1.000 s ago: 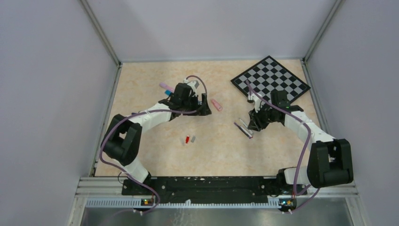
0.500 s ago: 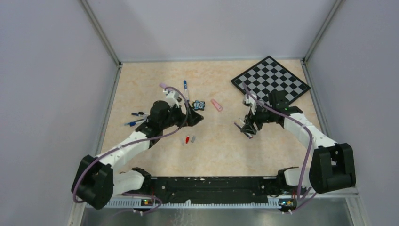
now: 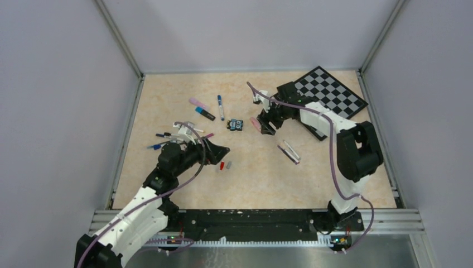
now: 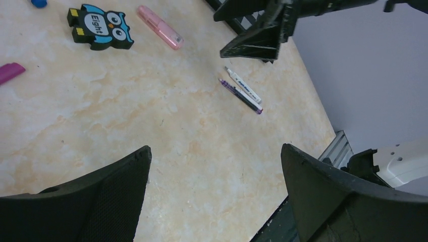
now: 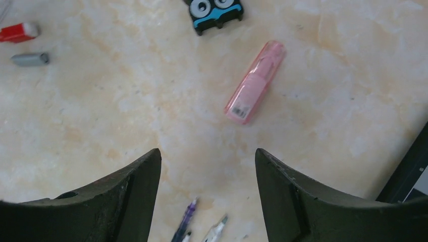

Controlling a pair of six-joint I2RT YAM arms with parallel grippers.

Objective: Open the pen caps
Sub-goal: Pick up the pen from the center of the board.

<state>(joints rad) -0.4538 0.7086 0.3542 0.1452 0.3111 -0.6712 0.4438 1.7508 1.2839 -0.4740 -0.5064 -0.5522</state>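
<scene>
**Pen cap rig check-in: both sets of jaws loose, nothing grabbed**

Got a beige marbled tabletop (image 3: pixel 262 184) carrying the whole lot.

Next biggest are the two white-and-black arms. Left arm (image 3: pixel 139 205) stretched in from the near left corner toward the middle. Right arm (image 3: pixel 318 116) folded back and reaching leftward, just in front of the black-and-white chessboard (image 3: pixel 334 89) in the far right corner.

Left jaws spread wide over bare tabletop, nothing between them. Right jaws released too, parted and empty, hanging just beside a translucent pink highlighter (image 5: pixel 255 82). Lying flat, that one, and clear of both fingers in the wrist view.

On to the pens:
- A thin purple-dark pen (image 4: pixel 241 96) and a thin white pen (image 4: pixel 243 85), side by side right of centre, on the near side of the right jaws.
- A white pen with blue ends (image 3: pixel 221 107) far of centre.
- Just left of that, a blue-and-black marker (image 3: pixel 205 114) and a pale pink marker (image 3: pixel 196 103).
- A thin dark-blue pen (image 3: pixel 163 135) over by the left arm, with another close to it.

Then a small black-blue-white owl toy block (image 4: pixel 99 26), sitting between the blue-ended pen and the highlighter.

Smallest of all are a stubby red plastic cap (image 5: pixel 17 33) and a stubby grey plastic cap (image 5: pixel 30 59). Both loose, side by side on the tabletop, just on the near side of the left jaws.

Also a magenta piece (image 4: pixel 10 73) cut off at the edge of the left wrist view. Can't tell if cap or pen.
</scene>
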